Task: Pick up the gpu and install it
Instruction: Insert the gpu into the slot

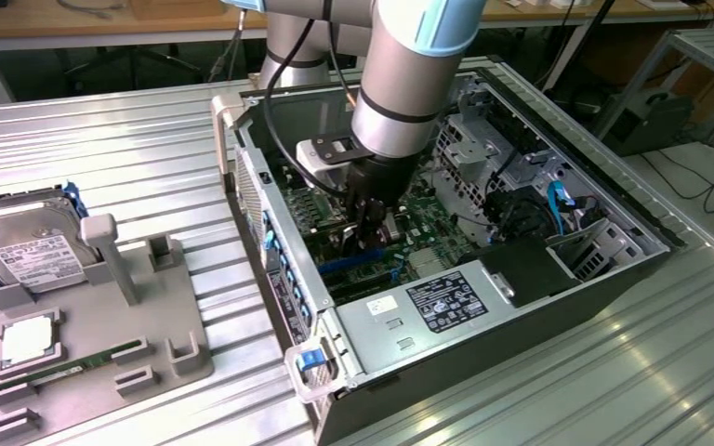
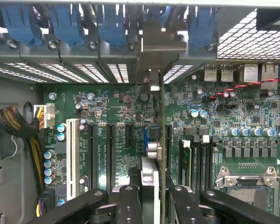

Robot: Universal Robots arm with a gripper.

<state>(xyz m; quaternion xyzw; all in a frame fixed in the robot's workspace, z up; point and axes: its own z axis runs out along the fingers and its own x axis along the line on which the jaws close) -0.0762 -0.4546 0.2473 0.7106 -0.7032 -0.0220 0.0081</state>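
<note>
My gripper (image 2: 154, 193) is shut on the gpu (image 2: 150, 156), which I see edge-on between the two black fingers (image 2: 128, 205). The card's thin green edge runs over the motherboard (image 2: 112, 140) toward the case's rear wall. Its silver end bracket (image 2: 154, 46) stands against the rear slot openings, between the blue slot clips (image 2: 109, 23). The card sits upright along a black expansion slot; I cannot tell whether it is fully seated. In the exterior view the gripper (image 1: 367, 228) reaches deep into the open computer case (image 1: 543, 307).
On the exterior view's left, a grey holder tray (image 1: 97, 325) carries a silver hard drive (image 1: 29, 246), a square chip (image 1: 29, 339) and a slim RAM stick (image 1: 66, 367). Blue cables (image 1: 561, 204) and drive cages crowd the case's far side. The power supply (image 1: 446, 299) lies near the front.
</note>
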